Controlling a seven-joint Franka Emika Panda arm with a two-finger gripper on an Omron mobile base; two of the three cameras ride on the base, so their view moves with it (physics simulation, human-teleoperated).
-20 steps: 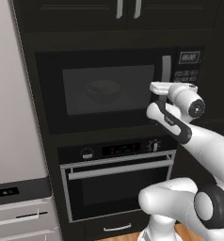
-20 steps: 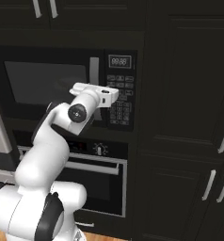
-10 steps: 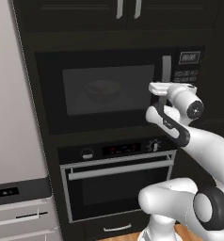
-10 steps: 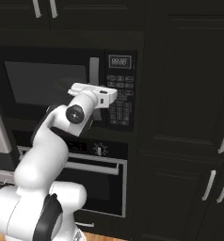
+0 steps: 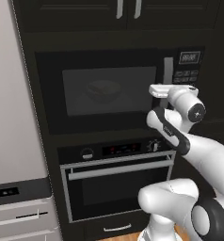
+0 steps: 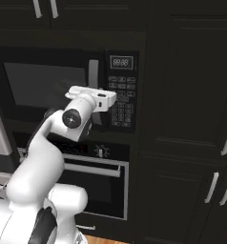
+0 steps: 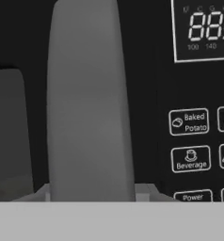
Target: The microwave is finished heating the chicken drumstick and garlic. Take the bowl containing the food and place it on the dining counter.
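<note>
With the microwave [image 5: 114, 92] door just starting to open, the step in hand looks like pulling it by its grey handle [image 7: 88, 101]: the claw [image 5: 156, 91] should be centred on the bar, closed firmly round it, and pulled along the door's swing. Whether the claw is apart or together cannot be told. The bowl [image 5: 103, 90] is a dim round shape behind the dark glass, sitting inside the microwave.

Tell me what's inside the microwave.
Through the slightly open microwave door's dark glass, a bowl shows dimly on the floor inside. Its contents can't be made out; the glass hides them.
</note>
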